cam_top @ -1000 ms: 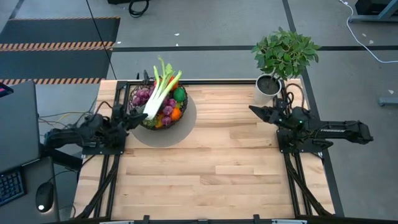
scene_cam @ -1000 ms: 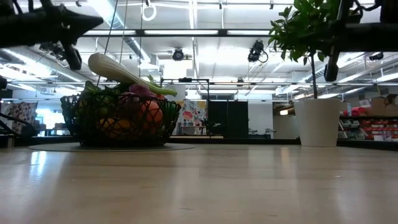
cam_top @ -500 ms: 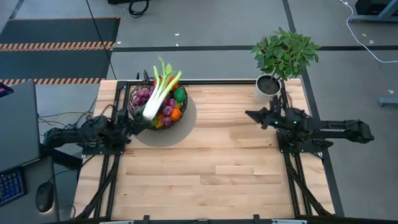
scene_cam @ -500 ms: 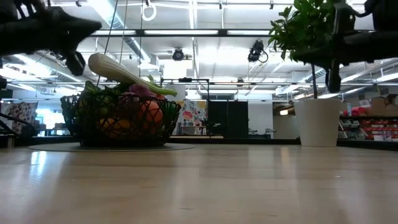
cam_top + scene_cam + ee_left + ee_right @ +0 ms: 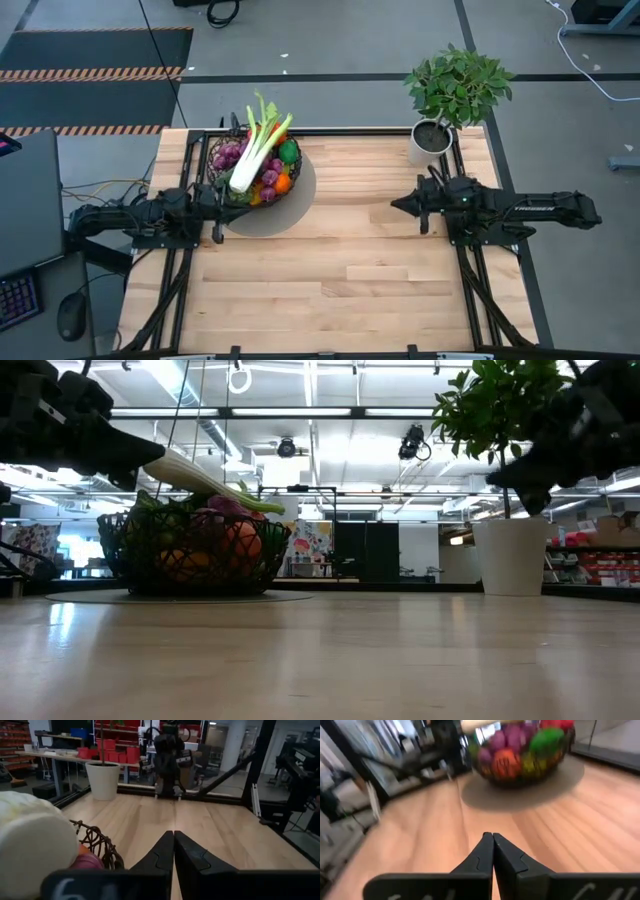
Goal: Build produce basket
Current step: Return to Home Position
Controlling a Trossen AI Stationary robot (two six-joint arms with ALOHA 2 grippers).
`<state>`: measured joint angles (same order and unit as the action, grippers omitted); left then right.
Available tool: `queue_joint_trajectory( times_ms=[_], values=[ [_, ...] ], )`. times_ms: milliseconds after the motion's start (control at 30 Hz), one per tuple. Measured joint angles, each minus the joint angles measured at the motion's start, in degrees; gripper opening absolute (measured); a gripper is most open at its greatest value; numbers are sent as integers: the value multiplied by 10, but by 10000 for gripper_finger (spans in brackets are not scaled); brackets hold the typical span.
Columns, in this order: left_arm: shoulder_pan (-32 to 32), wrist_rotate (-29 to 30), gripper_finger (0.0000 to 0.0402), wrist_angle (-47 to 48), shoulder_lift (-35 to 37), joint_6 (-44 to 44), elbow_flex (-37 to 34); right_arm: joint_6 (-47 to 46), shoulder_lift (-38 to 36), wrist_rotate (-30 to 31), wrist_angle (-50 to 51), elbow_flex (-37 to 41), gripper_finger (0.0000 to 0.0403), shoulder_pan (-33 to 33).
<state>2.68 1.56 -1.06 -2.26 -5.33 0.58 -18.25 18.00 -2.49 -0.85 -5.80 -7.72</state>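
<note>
partly, leek (image 5: 256,148) hides produce (image 5: 274,178) in basket (image 5: 118,555); left pincer (image 5: 173,837), right pincer (image 5: 492,839) closed, empty.

Potted plant (image 5: 458,85), round grey mat (image 5: 296,206), wooden table (image 5: 340,280)

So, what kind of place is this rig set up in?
Probably a robotics lab or workshop: bare ceiling pipes and strip lights, shelves of red bins, hazard-striped floor matting.
</note>
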Motion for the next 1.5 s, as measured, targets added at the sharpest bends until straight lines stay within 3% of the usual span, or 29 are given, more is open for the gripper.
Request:
queue_joint_trajectory(
  times_ms=[200, 433, 1233, 1500],
  values=[
    [0, 1, 29, -11, 0, -12, -1, 14, 6, -9, 86, 20, 11, 13],
    [0, 2, 27, -14, 0, -18, -1, 29, 21, 18, 67, 26, 9, 22],
    [0, 1, 27, -17, 0, -15, -1, 28, 20, 20, 65, 26, 24, 22],
    [0, 1, 34, -17, 0, -16, -1, 28, -95, 16, 65, 26, 24, 22]
  ],
)
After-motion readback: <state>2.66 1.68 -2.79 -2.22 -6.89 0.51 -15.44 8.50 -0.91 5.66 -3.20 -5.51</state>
